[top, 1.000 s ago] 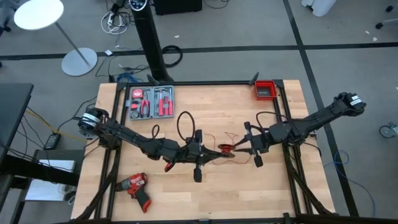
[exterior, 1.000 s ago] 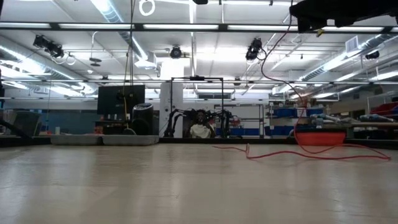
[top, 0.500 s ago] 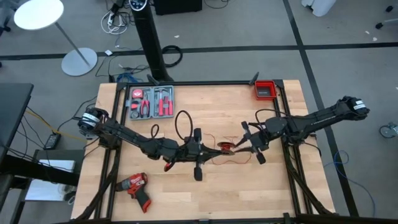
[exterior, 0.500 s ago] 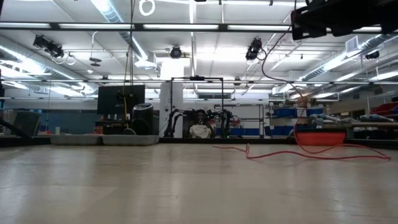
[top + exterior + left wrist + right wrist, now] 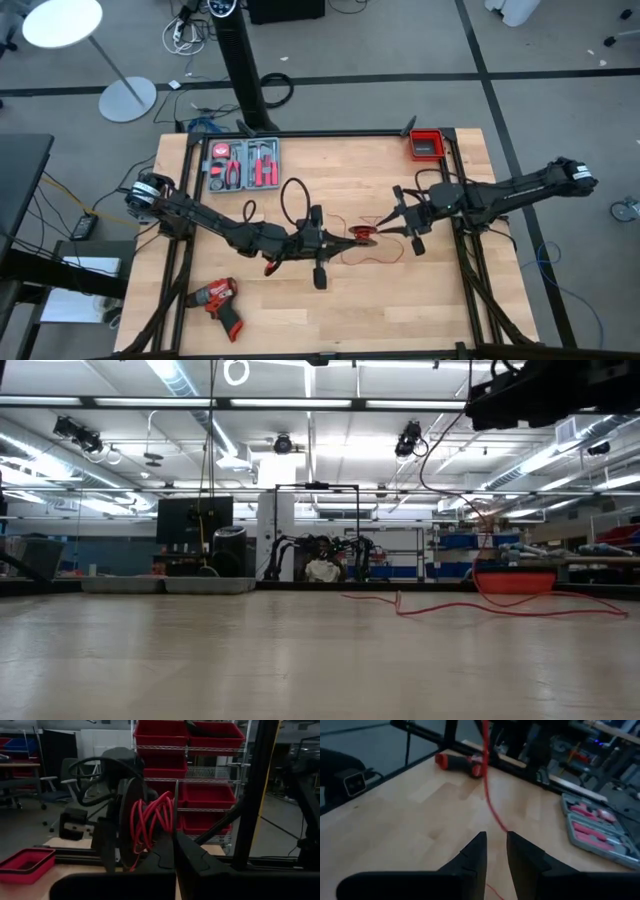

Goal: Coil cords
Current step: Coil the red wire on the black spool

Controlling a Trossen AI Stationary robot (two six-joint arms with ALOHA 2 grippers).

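The thin red wire is partly wound into a small coil (image 5: pixel 150 820), which also shows in the high view (image 5: pixel 362 237) at the table's middle. My left gripper (image 5: pixel 348 239) is shut on the coil's spool. The rest of the wire runs to my right gripper (image 5: pixel 392 224) and lies in loose loops on the table (image 5: pixel 480 610). In the right wrist view the wire (image 5: pixel 490 800) runs into the narrow gap between my right gripper's (image 5: pixel 496 837) slightly parted fingers. The black cable (image 5: pixel 293 197) loops up from my left arm. My left gripper pinches the thin dark rim of the coil's spool between its two shut fingers. The fingers come level from the table's left. The coil stands on edge beyond the fingertips, with loose wire trailing from it. My right gripper has the wire in its gap; whether the fingers touch it, I cannot tell.
A grey case of red-handled tools (image 5: pixel 243 165) lies at the far left. A red bin (image 5: pixel 426 145) sits at the far right corner. A red and black drill (image 5: pixel 218 300) lies near the front left. Bare wood lies in front of both grippers.
My right gripper has gone a little toward the table's far edge, staying close to the coil, and its arm has stretched out straighter. My left gripper and the coil have kept still.
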